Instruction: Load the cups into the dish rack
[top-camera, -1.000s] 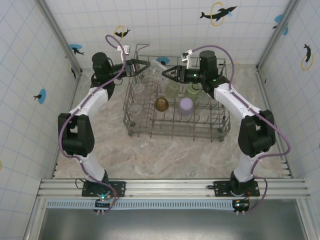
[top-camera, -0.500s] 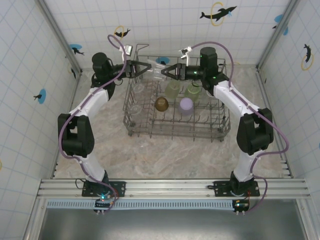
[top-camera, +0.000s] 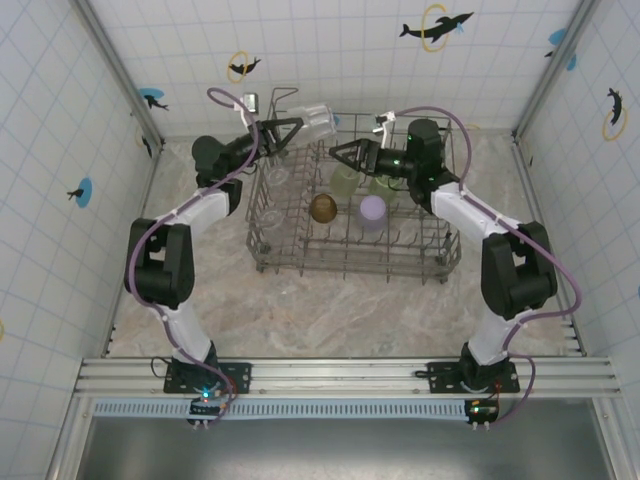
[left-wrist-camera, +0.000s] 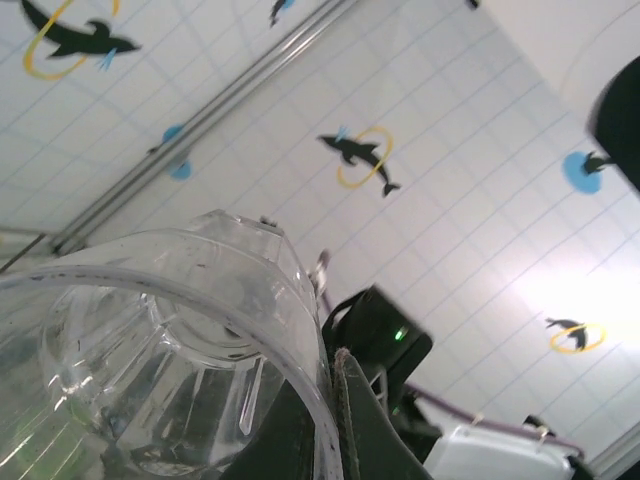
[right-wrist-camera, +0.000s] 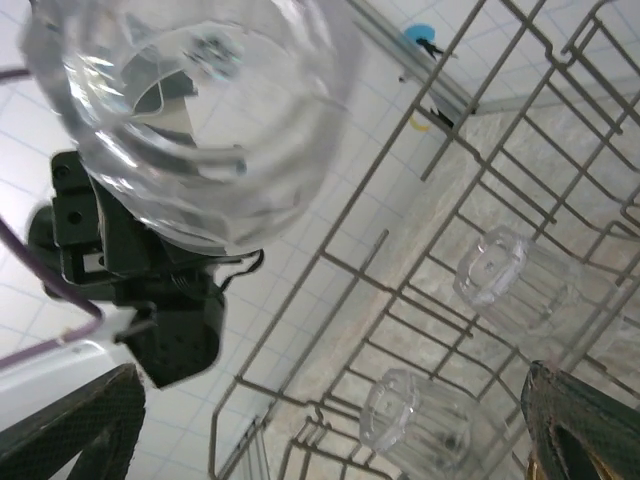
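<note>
Up and away swings the left gripper (top-camera: 296, 130), jaws clamped on the clear cup (top-camera: 317, 120), now above the upper-left corner of the dish rack (top-camera: 350, 262). The right gripper (top-camera: 336, 150) has let go: fingers spread wide, empty, over the rack's top centre.

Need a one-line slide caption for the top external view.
Left gripper holds a clear cup above the dish rack; right gripper open nearby.
</note>
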